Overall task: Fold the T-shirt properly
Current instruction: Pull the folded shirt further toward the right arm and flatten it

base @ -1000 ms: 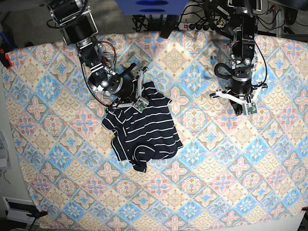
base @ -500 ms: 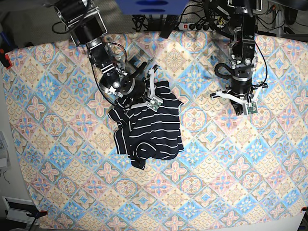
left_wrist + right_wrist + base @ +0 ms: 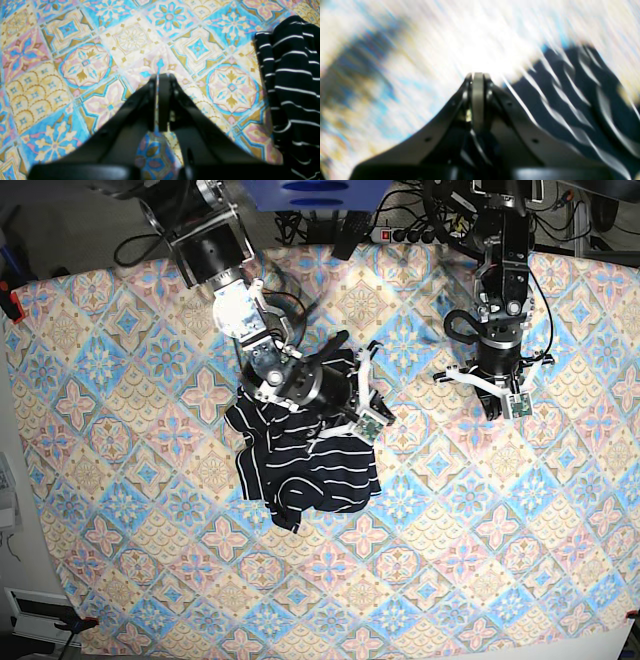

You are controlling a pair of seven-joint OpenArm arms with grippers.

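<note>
The T-shirt (image 3: 305,460) is seen bunched in a crumpled heap left of the middle of the patterned cloth (image 3: 500,560), nearer its far edge. At the shirt's upper right part the right gripper (image 3: 368,420) is clamped shut, nothing between its jaws; that wrist view is badly blurred. Toward the far right, the left gripper (image 3: 158,77) is held closed on nothing above bare cloth.

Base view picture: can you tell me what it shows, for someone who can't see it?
Seen from above, a crumpled dark striped T-shirt lies on a pastel tile-patterned cloth. The right gripper is shut at the shirt's upper right edge, holding no fabric. The left gripper hangs shut and empty over bare cloth, away from the shirt.
</note>
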